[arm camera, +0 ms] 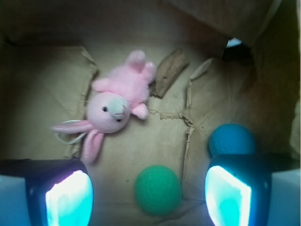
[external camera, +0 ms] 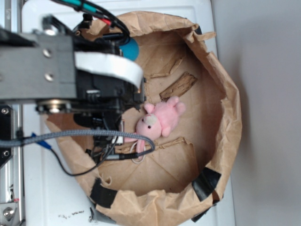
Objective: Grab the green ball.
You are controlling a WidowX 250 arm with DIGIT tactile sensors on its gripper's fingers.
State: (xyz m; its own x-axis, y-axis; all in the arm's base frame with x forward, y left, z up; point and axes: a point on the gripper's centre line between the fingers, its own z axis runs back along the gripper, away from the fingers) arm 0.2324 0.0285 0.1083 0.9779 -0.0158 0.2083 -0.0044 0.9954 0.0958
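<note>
Exterior view: arm (external camera: 70,70) hangs over the left half of a brown paper bag (external camera: 221,89) with its rim rolled down and taped, which stands on a white tabletop (external camera: 51,197).
Hidden things: green ball cannot be seen here; the arm covers it.
Visible in the bag: pink plush bunny (external camera: 159,120) lies near the middle, a sliver of the teal-blue ball (external camera: 130,48) peeks past the arm.
Wrist view: green ball (arm camera: 158,189) rests on the bag floor between the two fingers (arm camera: 68,197), apart from both.
Jaws: spread wide (nothing pinched), straddling the ball, presumably lined up to close on it.
Neighbours: teal-blue ball (arm camera: 231,140) sits just beyond the right-hand finger; the bunny (arm camera: 117,103) lies farther off.
</note>
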